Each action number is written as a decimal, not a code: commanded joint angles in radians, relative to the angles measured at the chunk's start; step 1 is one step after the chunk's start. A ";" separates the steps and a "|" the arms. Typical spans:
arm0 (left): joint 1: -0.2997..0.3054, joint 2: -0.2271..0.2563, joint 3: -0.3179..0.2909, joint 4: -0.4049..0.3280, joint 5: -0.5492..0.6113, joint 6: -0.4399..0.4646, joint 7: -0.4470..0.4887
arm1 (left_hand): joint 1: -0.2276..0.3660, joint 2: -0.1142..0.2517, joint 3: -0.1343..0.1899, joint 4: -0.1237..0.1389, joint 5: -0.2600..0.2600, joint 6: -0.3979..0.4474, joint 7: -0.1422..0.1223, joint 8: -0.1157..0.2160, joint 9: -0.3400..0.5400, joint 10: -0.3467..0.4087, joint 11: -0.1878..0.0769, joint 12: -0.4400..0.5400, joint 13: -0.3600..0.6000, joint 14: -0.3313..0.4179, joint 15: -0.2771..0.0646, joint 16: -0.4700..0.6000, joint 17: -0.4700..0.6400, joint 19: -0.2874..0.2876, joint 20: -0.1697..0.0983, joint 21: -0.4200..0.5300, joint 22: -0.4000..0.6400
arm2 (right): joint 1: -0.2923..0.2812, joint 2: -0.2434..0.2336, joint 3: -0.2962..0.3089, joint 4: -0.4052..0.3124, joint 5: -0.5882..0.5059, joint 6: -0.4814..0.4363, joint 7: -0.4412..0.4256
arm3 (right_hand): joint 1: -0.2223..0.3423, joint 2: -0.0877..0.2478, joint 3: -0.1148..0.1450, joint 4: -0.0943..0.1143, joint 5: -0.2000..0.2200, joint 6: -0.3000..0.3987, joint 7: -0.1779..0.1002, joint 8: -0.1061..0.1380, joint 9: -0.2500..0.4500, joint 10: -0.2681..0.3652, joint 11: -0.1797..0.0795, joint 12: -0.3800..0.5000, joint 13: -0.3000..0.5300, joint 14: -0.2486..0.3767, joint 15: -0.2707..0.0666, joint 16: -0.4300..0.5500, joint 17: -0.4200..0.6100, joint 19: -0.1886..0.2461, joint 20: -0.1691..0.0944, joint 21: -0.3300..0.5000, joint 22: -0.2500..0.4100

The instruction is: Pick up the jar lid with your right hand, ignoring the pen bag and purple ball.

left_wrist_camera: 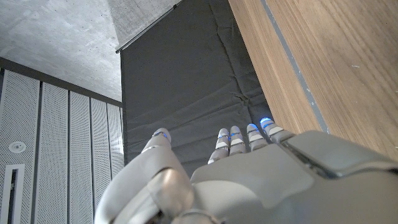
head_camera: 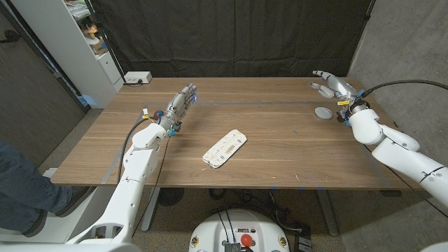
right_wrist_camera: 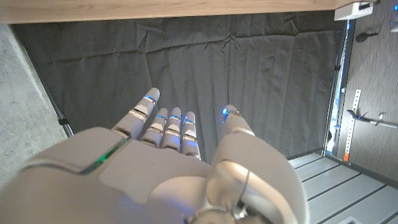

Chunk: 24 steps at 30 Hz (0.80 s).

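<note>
Partly cut off at far left, a person's leg (head_camera: 24,185) in jeans. Left of the pen bag (head_camera: 225,148), the left hand (head_camera: 179,105) holds nothing, fingers straight and close together. White shelf unit (head_camera: 70,42) and a white box (head_camera: 138,78) at the back-left corner of the wooden table (head_camera: 266,126); black curtain (head_camera: 231,35) behind. Pen bag is flat, oblong, pale and patterned. Right of it lies the jar lid (head_camera: 323,112), a small grey disc, just beside the right hand (head_camera: 334,86), fingers spread, empty.

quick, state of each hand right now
Left hand: open, holding nothing.
Right hand: open, holding nothing; the lid lies on the table beside it.
</note>
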<state>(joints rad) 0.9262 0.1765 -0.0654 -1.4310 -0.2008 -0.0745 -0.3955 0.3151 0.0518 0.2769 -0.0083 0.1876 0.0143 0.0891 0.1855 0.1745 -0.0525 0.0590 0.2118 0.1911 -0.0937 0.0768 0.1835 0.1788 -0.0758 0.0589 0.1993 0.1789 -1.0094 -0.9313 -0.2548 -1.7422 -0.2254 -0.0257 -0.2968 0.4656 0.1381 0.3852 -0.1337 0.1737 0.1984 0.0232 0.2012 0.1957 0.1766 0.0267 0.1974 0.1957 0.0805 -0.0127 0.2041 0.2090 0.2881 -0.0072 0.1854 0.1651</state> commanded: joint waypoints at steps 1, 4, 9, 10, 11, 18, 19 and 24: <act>0.007 0.002 -0.005 -0.010 0.001 0.005 0.004 | 0.002 0.010 0.002 -0.006 0.001 0.003 0.009 0.002 0.004 -0.004 0.001 -0.003 0.003 -0.006 0.002 0.002 0.003 -0.007 0.005 -0.001 0.002 | 0.028 -0.019 -0.023 -0.004 -0.038 -0.053 0.041 | 0.003 0.006 0.000 -0.004 0.004 0.004 -0.004 0.000 0.000 0.001 -0.005 0.002 0.003 0.005 -0.002 0.009 0.003 -0.002 0.001 -0.003 0.004; 0.005 0.001 -0.005 -0.006 0.000 0.004 0.003 | 0.002 0.011 0.002 -0.007 0.001 0.003 0.008 0.002 0.004 -0.004 0.000 -0.003 0.003 -0.006 0.002 0.002 0.003 -0.007 0.008 -0.001 0.002 | 0.034 -0.023 -0.029 -0.007 -0.047 -0.067 0.049 | 0.003 0.005 0.000 -0.005 0.004 0.003 -0.005 -0.001 0.000 0.001 -0.005 0.002 0.003 0.004 -0.002 0.008 0.003 -0.002 0.002 -0.003 0.004; -0.002 -0.001 -0.003 0.008 0.000 -0.001 0.001 | 0.002 0.011 0.002 -0.008 0.000 0.002 0.006 0.001 0.004 -0.003 0.000 -0.003 0.003 -0.006 0.001 0.002 0.003 -0.007 0.008 -0.001 0.002 | 0.043 -0.032 -0.036 -0.011 -0.056 -0.087 0.064 | 0.004 0.004 0.000 -0.006 0.004 0.002 -0.004 -0.001 0.000 -0.001 -0.006 0.001 0.003 0.004 -0.002 0.008 0.002 -0.003 0.004 -0.002 0.004; -0.004 -0.001 -0.003 0.010 0.000 -0.001 0.001 | 0.002 0.011 0.002 -0.008 0.000 0.002 0.007 0.001 0.004 -0.003 -0.001 -0.003 0.003 -0.006 0.001 0.002 0.003 -0.007 0.008 -0.001 0.002 | 0.044 -0.033 -0.037 -0.012 -0.056 -0.089 0.066 | 0.004 0.003 -0.001 -0.006 0.004 0.002 -0.004 -0.001 0.000 -0.001 -0.005 0.001 0.003 0.004 -0.001 0.008 0.002 -0.003 0.004 -0.002 0.004; -0.006 -0.002 -0.003 0.013 -0.001 -0.002 0.000 | 0.002 0.011 0.002 -0.008 0.000 0.002 0.007 0.001 0.004 -0.003 -0.001 -0.003 0.003 -0.007 0.001 0.002 0.003 -0.007 0.008 -0.001 0.002 | 0.046 -0.035 -0.038 -0.010 -0.055 -0.089 0.070 | 0.004 0.003 -0.001 -0.006 0.004 0.002 -0.004 -0.001 0.000 -0.001 -0.005 0.001 0.003 0.004 -0.002 0.008 0.002 -0.003 0.005 -0.002 0.004; -0.017 -0.005 0.000 0.034 0.000 -0.007 -0.001 | 0.002 0.011 0.002 -0.009 0.000 0.002 0.004 0.001 0.004 -0.002 -0.003 -0.002 0.003 -0.007 -0.005 0.002 0.003 -0.006 0.014 0.000 0.002 | 0.061 -0.043 -0.051 -0.012 -0.064 -0.119 0.093 | 0.012 -0.001 0.001 -0.012 0.005 -0.001 -0.005 -0.002 0.000 -0.004 -0.006 0.000 0.003 0.005 0.000 0.006 -0.001 -0.003 0.007 -0.001 0.004; -0.019 -0.005 0.000 0.036 0.000 -0.007 -0.001 | 0.002 0.011 0.002 -0.009 0.000 0.003 0.004 0.001 0.004 -0.002 -0.003 -0.002 0.003 -0.007 -0.005 0.002 0.003 -0.006 0.014 0.000 0.002 | 0.063 -0.044 -0.053 -0.012 -0.064 -0.122 0.097 | 0.013 -0.002 0.002 -0.013 0.005 -0.001 -0.005 -0.002 0.000 -0.007 -0.005 -0.001 0.003 0.005 0.000 0.006 -0.002 -0.004 0.008 -0.001 0.004; -0.022 -0.005 0.002 0.038 0.001 -0.005 0.000 | 0.002 0.011 0.001 -0.010 0.000 0.004 0.002 0.002 0.004 -0.003 -0.006 -0.003 0.003 -0.007 -0.008 0.003 0.003 -0.009 0.015 -0.001 0.002 | 0.074 -0.049 -0.064 -0.012 -0.070 -0.138 0.111 | 0.020 -0.007 0.003 -0.019 0.006 -0.004 -0.006 -0.003 0.000 -0.009 -0.004 -0.001 0.003 0.004 0.002 0.004 -0.004 -0.007 0.011 -0.002 0.004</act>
<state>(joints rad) 0.9150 0.1736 -0.0674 -1.4087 -0.2009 -0.0745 -0.3939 0.3151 0.0518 0.2770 -0.0169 0.1876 0.0143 0.0892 0.1855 0.1745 -0.0525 0.0590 0.2118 0.1911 -0.0973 0.0732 0.1835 0.1789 -0.0774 0.0682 0.1993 0.1789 -0.9640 -0.9644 -0.2927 -1.7521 -0.2816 -0.1254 -0.2178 0.4700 0.1337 0.3887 -0.1431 0.1736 0.1945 0.0195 0.2013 0.1957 0.1711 0.0213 0.1974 0.1957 0.0805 -0.0127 0.2041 0.2043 0.2809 0.0002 0.1855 0.1651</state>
